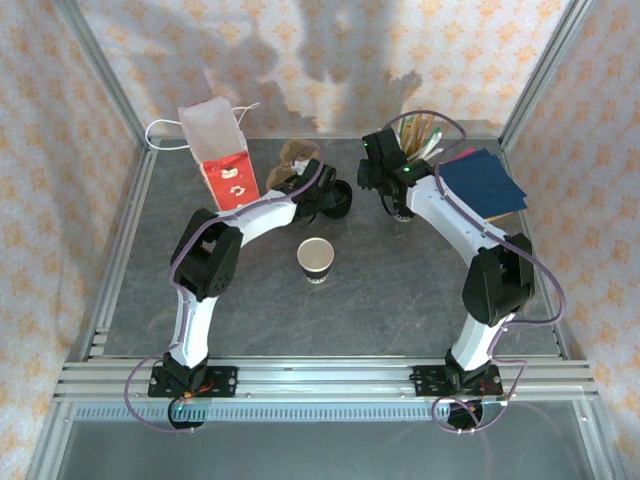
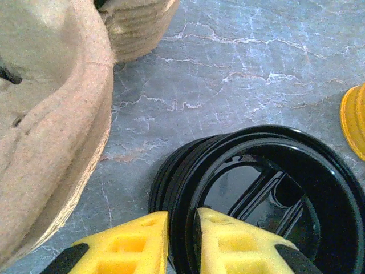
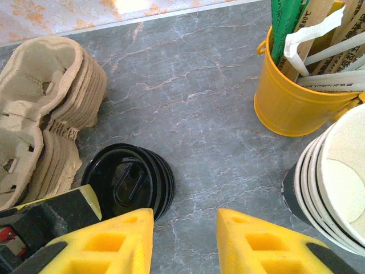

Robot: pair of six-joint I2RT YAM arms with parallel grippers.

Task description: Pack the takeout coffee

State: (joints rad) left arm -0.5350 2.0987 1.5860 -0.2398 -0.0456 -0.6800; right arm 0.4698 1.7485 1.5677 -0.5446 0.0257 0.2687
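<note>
One small dark-bodied paper cup (image 1: 315, 260) — unlidded, unpacked | left fingers (image 2: 131, 245) pinch round black plastic lid (image 2: 268, 188) | right fingers (image 3: 114, 245) open, empty

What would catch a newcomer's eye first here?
The lone paper cup stands open and lidless at the centre. Behind it, the left gripper pinches the rim of the top black lid of a stack, while a red-and-white paper bag stands at the back left.

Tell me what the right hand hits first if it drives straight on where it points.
Probably bare table between the black lid stack and the nested white cups; nothing stands ahead of the right hand, though depth is unclear.
</note>
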